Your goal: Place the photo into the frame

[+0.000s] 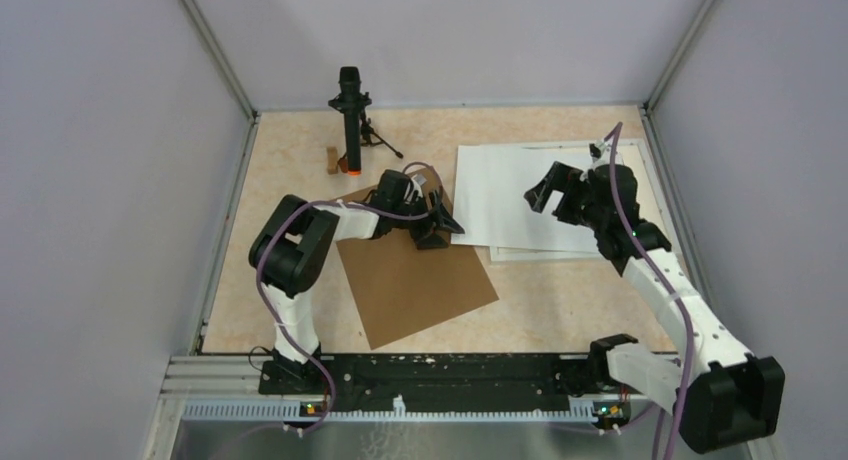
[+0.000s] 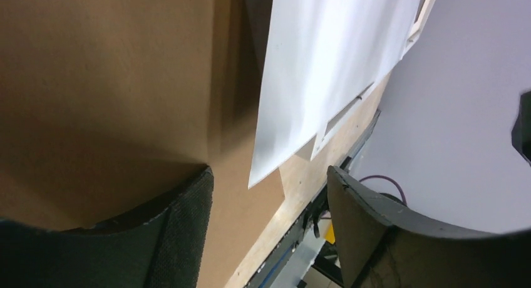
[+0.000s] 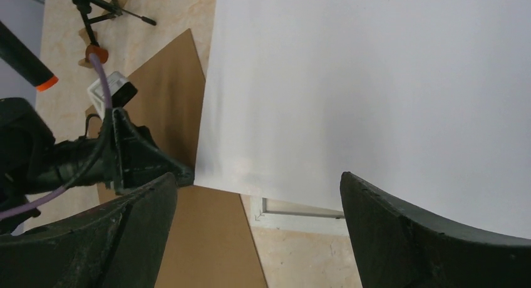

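Observation:
The photo (image 1: 510, 195) lies at the right of the table with a plain white side up, covering most of the white frame (image 1: 540, 253); only the frame's rails show past its edges. My left gripper (image 1: 447, 232) sits low over the brown cardboard, right at the photo's near left corner. In the left wrist view the left gripper (image 2: 268, 175) has its jaws apart, with the corner of the photo (image 2: 332, 62) just ahead of the gap and a rail of the frame (image 2: 341, 116) beyond. My right gripper (image 3: 258, 178) hovers open above the photo (image 3: 376, 94) and the frame (image 3: 300, 216).
A brown cardboard sheet (image 1: 415, 270) lies tilted in the middle, its right edge partly under the photo. A black tripod-mounted device (image 1: 350, 120) and a small wooden block (image 1: 333, 160) stand at the back left. Grey walls close in the table on three sides.

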You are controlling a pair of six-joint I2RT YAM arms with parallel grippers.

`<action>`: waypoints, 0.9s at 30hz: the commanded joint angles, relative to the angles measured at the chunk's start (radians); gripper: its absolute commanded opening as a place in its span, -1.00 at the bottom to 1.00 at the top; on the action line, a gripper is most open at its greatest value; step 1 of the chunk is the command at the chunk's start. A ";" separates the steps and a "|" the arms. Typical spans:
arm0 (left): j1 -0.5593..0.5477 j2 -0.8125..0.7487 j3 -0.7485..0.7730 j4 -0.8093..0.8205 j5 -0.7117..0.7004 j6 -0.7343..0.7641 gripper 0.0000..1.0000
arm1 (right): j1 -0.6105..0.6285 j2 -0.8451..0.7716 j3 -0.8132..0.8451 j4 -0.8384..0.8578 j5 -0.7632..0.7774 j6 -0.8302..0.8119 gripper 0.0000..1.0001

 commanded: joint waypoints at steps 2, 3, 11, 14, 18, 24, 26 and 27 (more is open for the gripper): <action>0.006 0.052 0.044 0.161 -0.012 -0.088 0.29 | -0.001 -0.119 0.042 -0.065 -0.028 -0.083 0.98; 0.006 0.060 0.042 0.191 -0.005 -0.108 0.22 | -0.001 -0.129 0.046 -0.070 -0.029 -0.091 0.98; 0.005 0.113 -0.024 0.461 0.019 -0.244 -0.24 | 0.000 -0.156 0.064 -0.081 -0.043 -0.114 0.98; 0.002 0.105 -0.064 0.565 0.008 -0.277 -0.59 | -0.001 -0.155 0.066 -0.077 -0.049 -0.115 0.98; -0.027 0.071 -0.120 0.656 -0.049 -0.288 -1.00 | -0.001 -0.148 0.069 -0.077 -0.060 -0.114 0.98; -0.123 -0.009 -0.288 0.858 -0.259 -0.369 -1.00 | -0.001 -0.150 0.067 -0.082 -0.058 -0.118 0.98; -0.163 -0.029 -0.328 0.886 -0.337 -0.377 -1.00 | 0.000 -0.150 0.059 -0.083 -0.059 -0.118 0.98; -0.179 -0.032 -0.344 0.906 -0.375 -0.386 -1.00 | -0.001 -0.149 0.058 -0.086 -0.060 -0.118 0.98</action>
